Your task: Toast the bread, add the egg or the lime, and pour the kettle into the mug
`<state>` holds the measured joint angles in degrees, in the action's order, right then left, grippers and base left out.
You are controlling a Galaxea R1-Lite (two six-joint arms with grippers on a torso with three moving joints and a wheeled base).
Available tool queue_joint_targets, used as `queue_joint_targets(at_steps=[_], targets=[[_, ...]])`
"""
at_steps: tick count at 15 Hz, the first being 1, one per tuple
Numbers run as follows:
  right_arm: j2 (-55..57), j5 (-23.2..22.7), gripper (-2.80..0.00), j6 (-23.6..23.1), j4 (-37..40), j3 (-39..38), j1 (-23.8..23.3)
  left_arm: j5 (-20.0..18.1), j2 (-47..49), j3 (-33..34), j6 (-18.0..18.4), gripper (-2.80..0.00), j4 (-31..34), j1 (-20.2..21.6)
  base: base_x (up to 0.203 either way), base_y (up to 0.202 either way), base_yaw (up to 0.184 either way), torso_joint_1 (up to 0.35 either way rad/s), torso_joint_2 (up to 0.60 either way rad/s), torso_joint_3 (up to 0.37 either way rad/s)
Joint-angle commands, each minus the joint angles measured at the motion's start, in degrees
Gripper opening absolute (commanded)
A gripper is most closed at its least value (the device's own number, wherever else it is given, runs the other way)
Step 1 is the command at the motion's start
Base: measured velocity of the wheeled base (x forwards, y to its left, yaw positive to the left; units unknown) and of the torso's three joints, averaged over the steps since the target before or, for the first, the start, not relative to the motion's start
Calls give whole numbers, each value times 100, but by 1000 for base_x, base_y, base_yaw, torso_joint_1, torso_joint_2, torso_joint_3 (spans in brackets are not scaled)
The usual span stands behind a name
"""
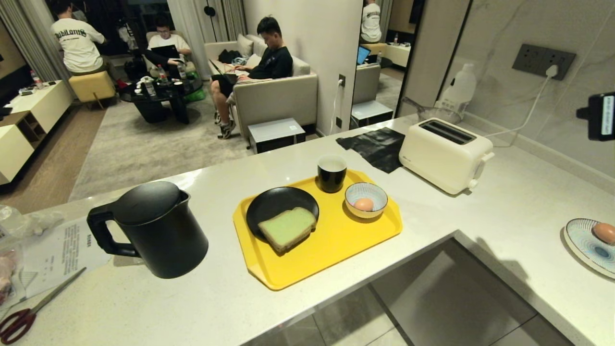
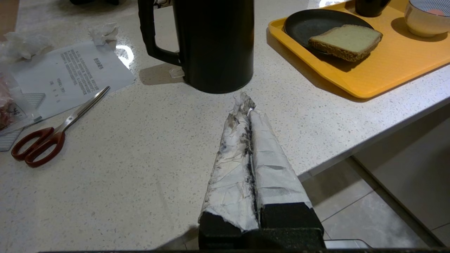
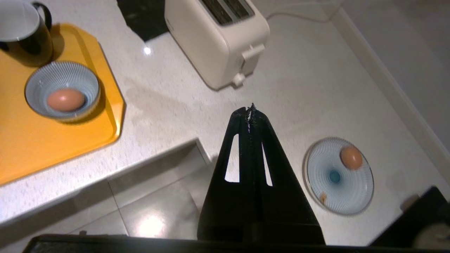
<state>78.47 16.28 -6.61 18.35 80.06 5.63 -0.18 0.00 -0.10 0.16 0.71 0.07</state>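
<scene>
White speckled counter [image 1: 206, 298] across the foreground, L-shaped, running far along the right wall. Cream toaster [image 1: 444, 154] far right on it, slots empty, plugged in. Matte-black kettle [image 1: 151, 230] upright at near left, handle pointing left, lid on. Yellow tray [image 1: 336, 245] just right of the kettle, well apart from the toaster. On the tray: black plate [image 1: 274, 202] at its left, carrying the bread [image 1: 287, 228], green face up, near edge overhanging the plate's rim. Black mug [image 1: 331, 173] at the tray's far edge, upright. Striped bowl [image 1: 366, 199] right of the mug, holding the egg [image 1: 363, 204]. Striped plate [image 1: 588, 247] at far right edge of the counter with a second egg [image 1: 604, 232] on it. Printed sheet [image 1: 62, 250] and red-handled scissors [image 1: 29, 312] at near left. Black cloth [image 1: 377, 146] left of the toaster.

Left gripper [image 2: 246, 102], fingers wrapped in white tape, clenched on nothing, above the counter near the kettle's base. Right gripper [image 3: 251, 110], black, likewise clenched and empty, raised high at far right, in front of the wall.

People sitting in the room beyond.
</scene>
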Motion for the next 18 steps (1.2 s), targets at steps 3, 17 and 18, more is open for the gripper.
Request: queue_joint_targets(at_steps=[3,17,18], targets=[[-1602,-23,-280,89,139,-1485,-97,1,-18,1,2,-280,0,1,0,0,0,0,0,0],[-5463,-597,-280,-407,-1643,-6201,187,1,-18,1,2,-280,0,1,0,0,0,0,0,0],[-5601,-638,-280,-408,-1740,-6480,190,1,-18,-3,2,-280,0,1,0,0,0,0,0,0]])
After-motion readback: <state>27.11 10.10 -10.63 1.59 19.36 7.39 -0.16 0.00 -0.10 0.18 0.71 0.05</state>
